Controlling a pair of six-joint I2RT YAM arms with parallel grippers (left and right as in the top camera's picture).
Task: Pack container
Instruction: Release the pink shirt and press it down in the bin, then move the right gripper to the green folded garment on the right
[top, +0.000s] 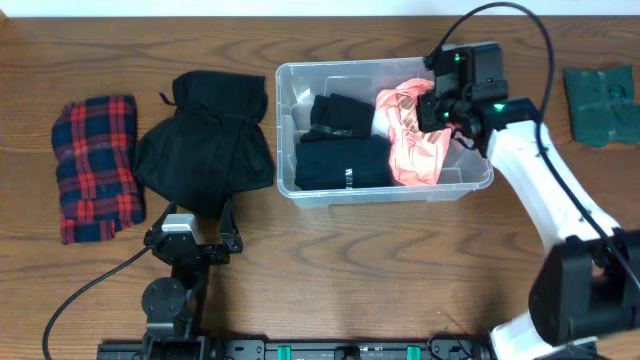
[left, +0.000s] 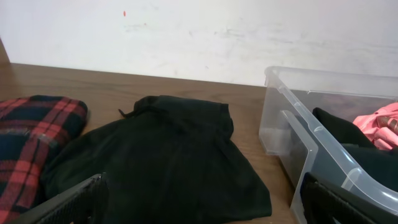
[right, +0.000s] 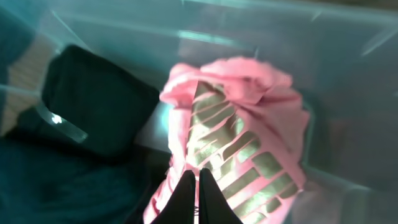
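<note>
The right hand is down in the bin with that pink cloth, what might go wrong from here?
The right hand looks pinched shut on the pink garment; lifting before opening could drag it back out of the container. The garment looks bunched high by the right wall, so it may spill over the rim. The folded black clothes already fill the rest, leaving little room for the black garment outside.

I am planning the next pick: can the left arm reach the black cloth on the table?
Probably yes: the black cloth lies uncovered just ahead of the open fingers of the left arm, with nothing between them.
</note>
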